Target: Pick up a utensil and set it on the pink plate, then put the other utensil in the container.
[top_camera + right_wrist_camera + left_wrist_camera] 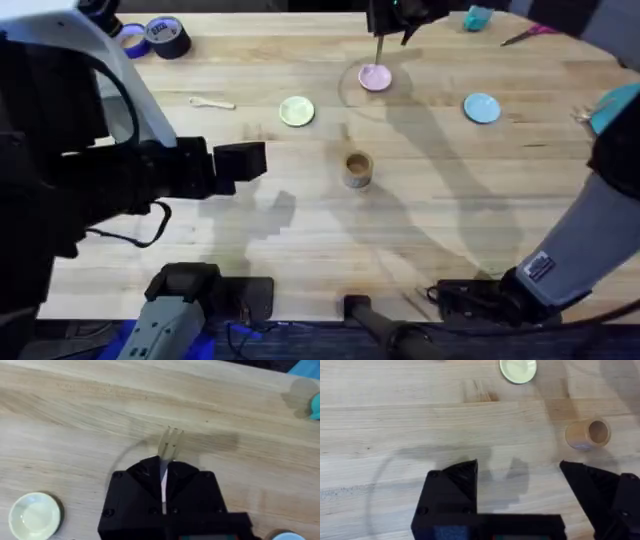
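Observation:
My right gripper point(381, 28) is at the far side of the table, shut on the handle of the wooden fork point(380, 50). The fork hangs tines-down just above the pink plate point(375, 78). In the right wrist view the tines of the fork point(170, 443) stick out past my shut gripper point(163, 467). The wooden spoon point(212, 102) lies on the table at the left. The brown container point(358, 168) stands near the middle. My left gripper point(250, 160) hovers open and holding nothing, left of the container point(587, 434); the wrist view shows that gripper point(520, 477) above bare wood.
A pale yellow plate point(296, 111) sits between spoon and pink plate, and a light blue plate point(481, 107) lies to the right. Tape rolls point(165, 37) rest at the far left. A teal object point(478, 17) and a pink tool point(530, 33) lie at the far right.

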